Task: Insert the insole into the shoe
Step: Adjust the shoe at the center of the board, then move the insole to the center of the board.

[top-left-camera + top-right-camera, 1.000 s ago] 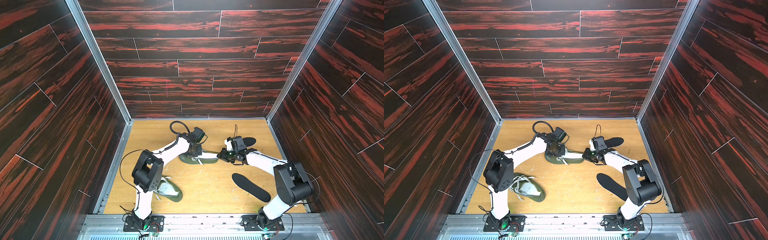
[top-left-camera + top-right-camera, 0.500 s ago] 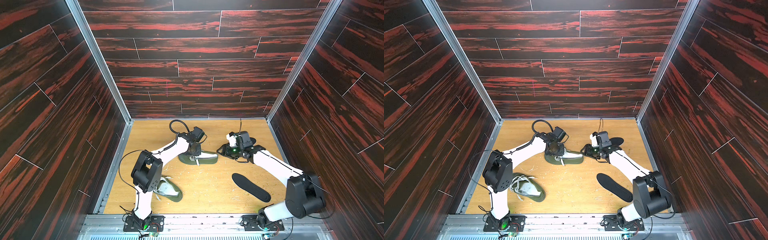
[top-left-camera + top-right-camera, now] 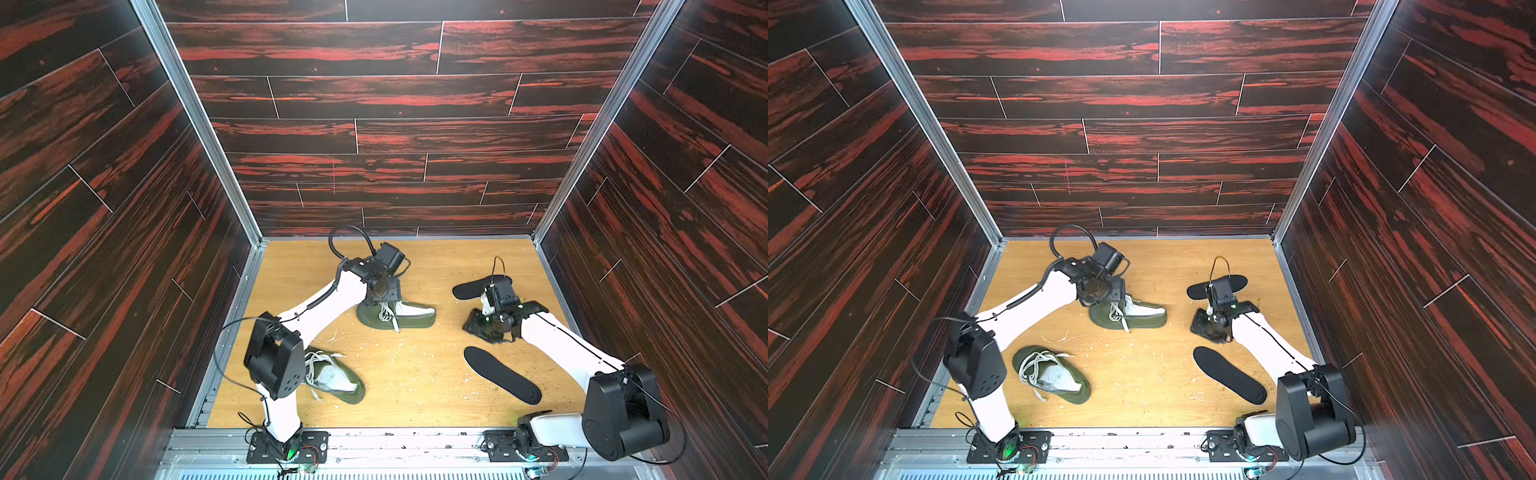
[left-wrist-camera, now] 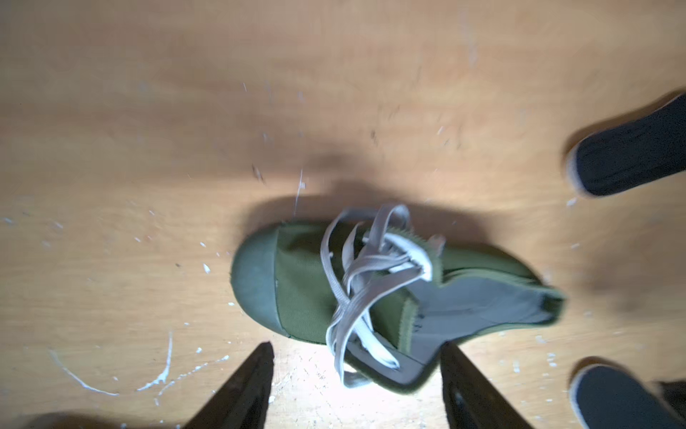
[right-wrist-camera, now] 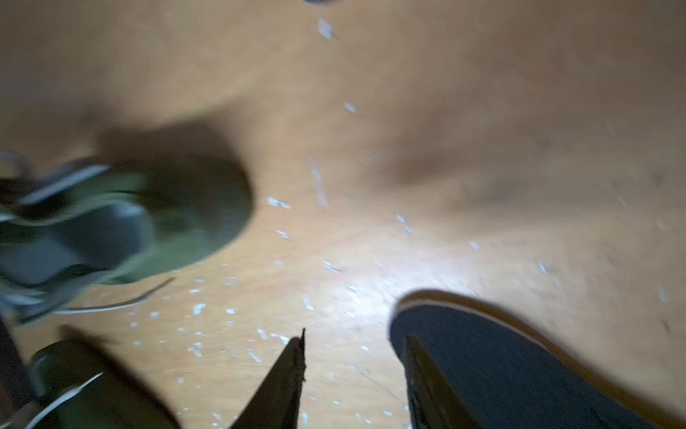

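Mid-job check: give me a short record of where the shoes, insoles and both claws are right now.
far shoe: on the table, below left claw
near shoe: on the table, laces loose, untouched
far insole: flat on table, outside shoes
near insole: flat on table, by right claw
left claw: open, empty
right claw: open, empty

I can read no word, brand, number or sign anywhere in my views. The only print I find is a small dark mark on the grey inner lining of the green shoe [image 4: 308, 286], seen from my left wrist. It is too small and blurred for me to make out.
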{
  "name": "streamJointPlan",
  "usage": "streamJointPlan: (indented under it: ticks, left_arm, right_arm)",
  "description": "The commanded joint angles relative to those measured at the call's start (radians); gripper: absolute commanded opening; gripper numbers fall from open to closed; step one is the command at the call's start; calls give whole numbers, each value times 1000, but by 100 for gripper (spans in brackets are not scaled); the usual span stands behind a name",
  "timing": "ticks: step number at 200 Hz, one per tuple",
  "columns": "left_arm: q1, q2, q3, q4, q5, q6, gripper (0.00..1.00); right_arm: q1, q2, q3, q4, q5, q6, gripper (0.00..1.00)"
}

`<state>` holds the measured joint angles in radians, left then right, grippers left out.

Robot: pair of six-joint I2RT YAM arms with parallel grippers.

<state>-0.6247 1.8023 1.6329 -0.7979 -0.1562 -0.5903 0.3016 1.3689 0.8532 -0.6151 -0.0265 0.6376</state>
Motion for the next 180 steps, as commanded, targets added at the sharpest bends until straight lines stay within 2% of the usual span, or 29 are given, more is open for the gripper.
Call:
streamJointPlan:
  ticks: [1, 42, 61, 78, 87, 107, 140, 157, 180]
  left_arm:
    - [-1, -87, 46, -29, -62, 35, 73]
    - [-18, -67, 81, -37, -67, 108, 73]
    - [-62, -27, 123, -35, 42, 207, 72]
    - [-107, 26, 158, -29, 165, 244, 70]
    - [-131, 61, 181, -32, 217, 245, 68]
    - [-187, 132, 231, -43, 280, 244, 67]
    - [-231, 222, 251, 46, 428, 171, 66]
    - [-262, 282, 281, 43, 448, 156, 66]
    - [-277, 331, 287, 31, 419, 119, 66]
  right_arm:
    - [1, -16, -39, -93, 66, 65, 45]
    - [-1, 4, -74, -120, 133, 64, 45]
    - [-1, -8, -89, -114, 135, 78, 45]
    - [-2, -31, -97, -119, 143, 95, 45]
    - [-5, -38, -95, -131, 143, 103, 43]
    - [-7, -38, -107, -137, 112, 96, 29]
    - [-7, -51, -150, -118, 79, 113, 27]
    - [-7, -50, -165, -109, 72, 113, 25]
    - [-7, -33, -196, -47, 35, 117, 21]
